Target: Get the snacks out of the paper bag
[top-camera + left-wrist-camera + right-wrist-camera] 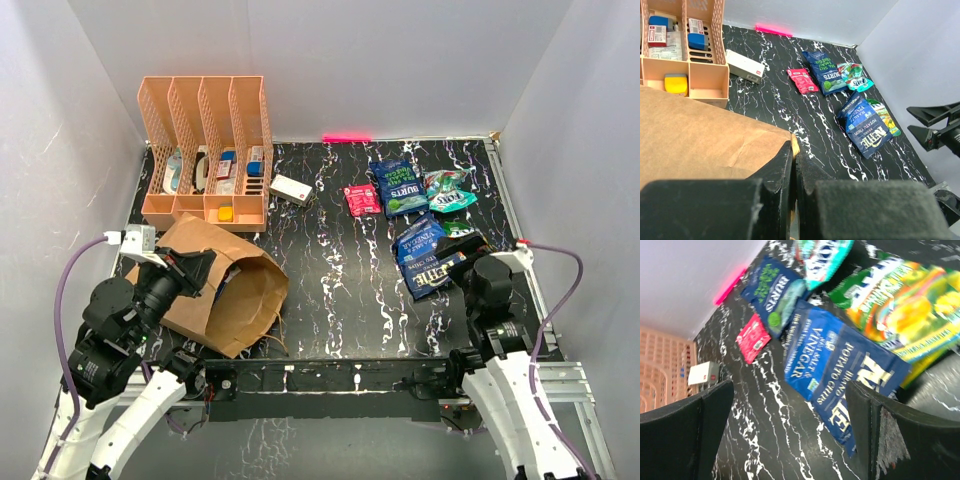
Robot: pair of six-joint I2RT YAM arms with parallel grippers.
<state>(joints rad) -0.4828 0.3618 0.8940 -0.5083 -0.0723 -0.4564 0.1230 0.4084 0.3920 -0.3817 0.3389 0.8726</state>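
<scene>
The brown paper bag (235, 300) lies on its side at the left, mouth toward the middle of the table. My left gripper (208, 267) is shut on the edge of the paper bag (700, 135), which is pinched between the fingers (782, 165). The bag's inside is partly in view. The snacks lie at the right: a pink-red packet (361, 199), a dark blue bag (398, 187), a teal bag (447, 190), a blue chip bag (425, 258) and a green-yellow bag (905, 305). My right gripper (790, 435) is open and empty, just above the blue chip bag (840, 370).
An orange mesh file rack (205, 150) with little boxes stands at the back left. A small white box (291, 189) lies beside it. White walls close in the black marbled table (330, 290). A pink strip (346, 137) marks the back edge.
</scene>
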